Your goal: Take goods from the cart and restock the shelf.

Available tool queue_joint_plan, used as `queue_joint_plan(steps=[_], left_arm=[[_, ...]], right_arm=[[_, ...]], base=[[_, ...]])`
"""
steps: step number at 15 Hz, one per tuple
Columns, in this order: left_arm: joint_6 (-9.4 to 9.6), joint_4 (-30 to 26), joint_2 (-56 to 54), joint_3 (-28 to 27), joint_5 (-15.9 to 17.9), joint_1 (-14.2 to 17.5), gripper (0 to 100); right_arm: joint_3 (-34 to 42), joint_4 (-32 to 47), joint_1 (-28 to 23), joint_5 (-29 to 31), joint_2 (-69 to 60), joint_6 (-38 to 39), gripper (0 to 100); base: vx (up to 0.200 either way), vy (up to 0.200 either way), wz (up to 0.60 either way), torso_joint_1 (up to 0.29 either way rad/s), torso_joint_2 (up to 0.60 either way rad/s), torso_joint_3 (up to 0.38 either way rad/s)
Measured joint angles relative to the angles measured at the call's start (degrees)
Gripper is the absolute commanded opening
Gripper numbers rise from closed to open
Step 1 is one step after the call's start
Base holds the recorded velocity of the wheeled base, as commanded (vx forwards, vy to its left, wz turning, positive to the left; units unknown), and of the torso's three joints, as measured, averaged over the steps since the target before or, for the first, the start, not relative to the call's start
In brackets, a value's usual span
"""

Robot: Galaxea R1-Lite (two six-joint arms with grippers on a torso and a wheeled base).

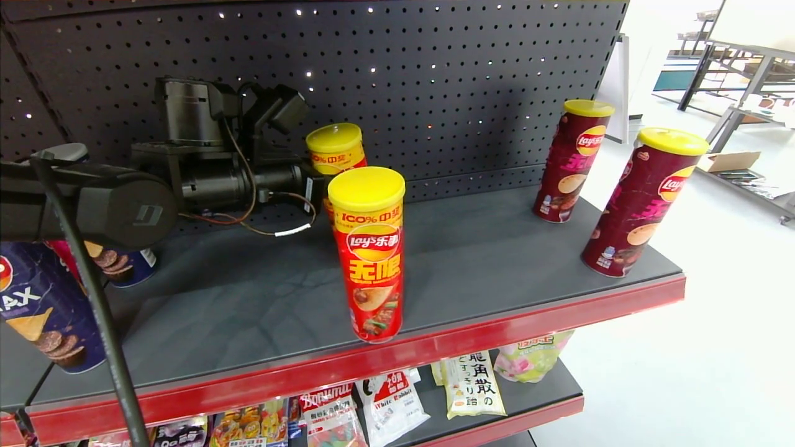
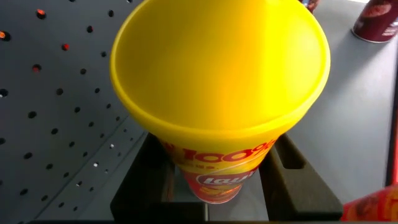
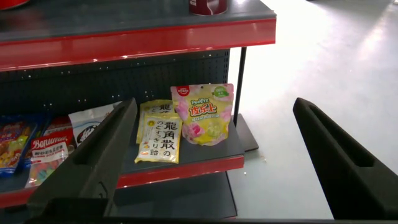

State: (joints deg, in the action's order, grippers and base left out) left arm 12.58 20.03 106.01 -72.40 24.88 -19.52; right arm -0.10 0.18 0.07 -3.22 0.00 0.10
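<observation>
as the red can (image 1: pixel 336 149) is clamped in the left gripper's (image 2: pixel 217 186) jaws at the back of the shelf (image 1: pixel 497 267), placing is judged underway; a gentle release is called for. the right gripper's (image 3: pixel 214 124) jaws are spread apart.

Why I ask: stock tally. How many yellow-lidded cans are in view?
4: front red can, rear red can in the left end effector, two maroon cans to the right; others may be hidden.

The place is a shop. A dark pegboard panel (image 1: pixel 435 74) backs a grey shelf (image 1: pixel 248 298) with a red front edge (image 1: pixel 497 326); crisp canisters (image 1: pixel 369 254) stand on it and snack bags (image 1: pixel 469 385) lie on the tier below. At two o'clock, metal racks (image 1: pixel 739 74) stand across a pale floor (image 1: pixel 683 385).
</observation>
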Motion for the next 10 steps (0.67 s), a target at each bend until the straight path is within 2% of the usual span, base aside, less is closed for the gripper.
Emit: queue_joint_plan(steps=[8, 9, 10], left_arm=[[0.09, -0.8, 0.2, -0.9, 0.0, 0.0, 0], [0.09, -0.7, 0.3, -0.9, 0.0, 0.0, 100], [0.09, -0.8, 0.4, -0.8, 0.0, 0.0, 100]], right_arm=[[0.0, 0.0, 0.0, 0.0, 0.0, 0.0, 100], [0.0, 0.0, 0.0, 0.0, 0.0, 0.0, 100], [0.0, 0.0, 0.0, 0.0, 0.0, 0.0, 100]], base=[[0.0, 0.0, 0.0, 0.0, 0.0, 0.0], [0.0, 0.0, 0.0, 0.0, 0.0, 0.0], [0.0, 0.0, 0.0, 0.0, 0.0, 0.0]])
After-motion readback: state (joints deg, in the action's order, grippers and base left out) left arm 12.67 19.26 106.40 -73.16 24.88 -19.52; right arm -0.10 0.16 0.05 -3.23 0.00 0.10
